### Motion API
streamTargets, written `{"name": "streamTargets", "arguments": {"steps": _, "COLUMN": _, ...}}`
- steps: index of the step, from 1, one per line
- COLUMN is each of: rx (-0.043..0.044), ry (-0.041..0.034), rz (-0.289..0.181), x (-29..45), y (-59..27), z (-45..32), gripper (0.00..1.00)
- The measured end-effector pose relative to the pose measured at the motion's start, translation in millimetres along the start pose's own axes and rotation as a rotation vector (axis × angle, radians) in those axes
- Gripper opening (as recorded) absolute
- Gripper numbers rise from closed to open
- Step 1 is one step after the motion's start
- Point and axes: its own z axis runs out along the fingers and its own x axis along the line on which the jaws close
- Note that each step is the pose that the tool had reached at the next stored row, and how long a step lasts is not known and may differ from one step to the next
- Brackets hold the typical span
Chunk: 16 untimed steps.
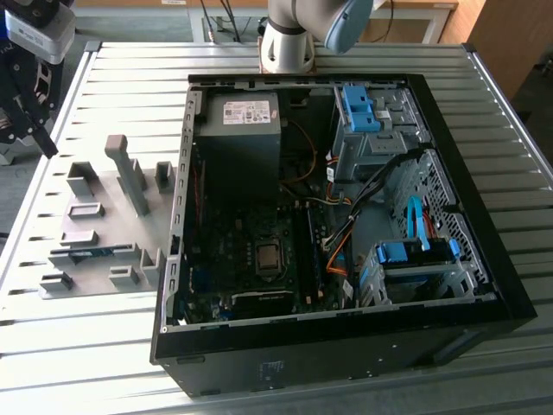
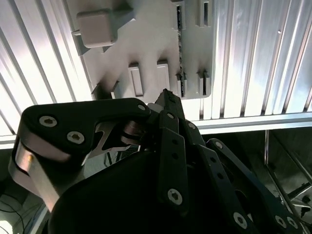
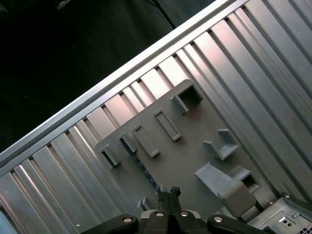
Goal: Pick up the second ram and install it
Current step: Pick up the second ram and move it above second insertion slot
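The second ram (image 1: 86,252) is a thin blue stick standing on edge in a slot of the grey fixture plate (image 1: 104,216), at the exterior view's left. In the first wrist view the second ram (image 3: 144,165) shows edge-on as a dark line along the fixture plate (image 3: 180,156). My gripper (image 1: 43,143) hangs high over the table's left edge, apart from the plate and the stick. In both wrist views its fingertips (image 3: 168,192) meet with nothing between them, and the gripper (image 2: 168,97) is shut.
An open black computer case (image 1: 484,259) lies on the slatted metal table (image 1: 112,363), with the motherboard (image 1: 251,259) and its memory slots (image 1: 304,251) facing up. Blue drive brackets (image 1: 415,255) and cables fill its right side. Grey holders (image 1: 130,173) rise from the fixture plate.
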Motion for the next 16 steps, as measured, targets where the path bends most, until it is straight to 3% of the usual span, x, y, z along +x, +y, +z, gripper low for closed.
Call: {"name": "streamTargets", "arguments": {"steps": 16, "rx": -0.0001, "ry": 0.0006, "rz": -0.013, "x": 0.0, "y": 0.0, "z": 0.0, "gripper": 0.11}}
